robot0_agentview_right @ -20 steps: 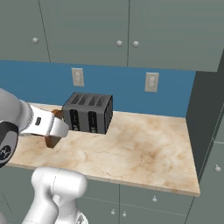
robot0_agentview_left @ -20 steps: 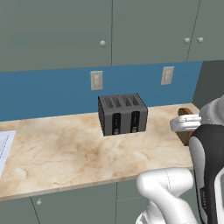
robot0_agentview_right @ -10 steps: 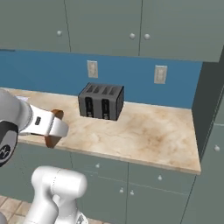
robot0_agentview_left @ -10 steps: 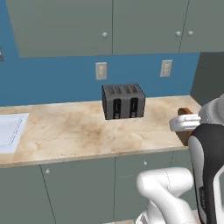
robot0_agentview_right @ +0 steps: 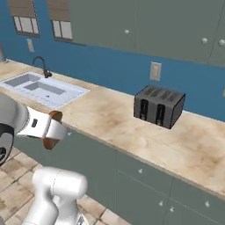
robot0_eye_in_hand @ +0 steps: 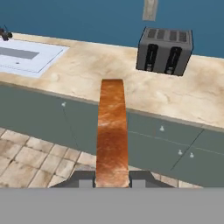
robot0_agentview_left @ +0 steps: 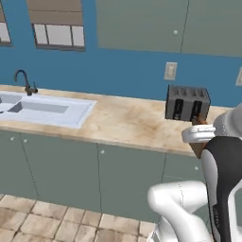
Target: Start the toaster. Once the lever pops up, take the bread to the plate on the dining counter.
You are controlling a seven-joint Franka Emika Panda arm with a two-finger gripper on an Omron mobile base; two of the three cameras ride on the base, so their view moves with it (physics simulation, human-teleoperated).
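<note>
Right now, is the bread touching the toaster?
Apart. The hand view shows the bread clamped in the end effector, out in front of the cabinets, while the toaster sits back on the counter with bare marble between them.

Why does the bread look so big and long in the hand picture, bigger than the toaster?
Hand view: the bread sits right in front of the lens, edge-on in the tool, so it looms while the far toaster looks small. Right base view: the bread looks smaller than the toaster. All views are sharp, with flat, even light.
</note>
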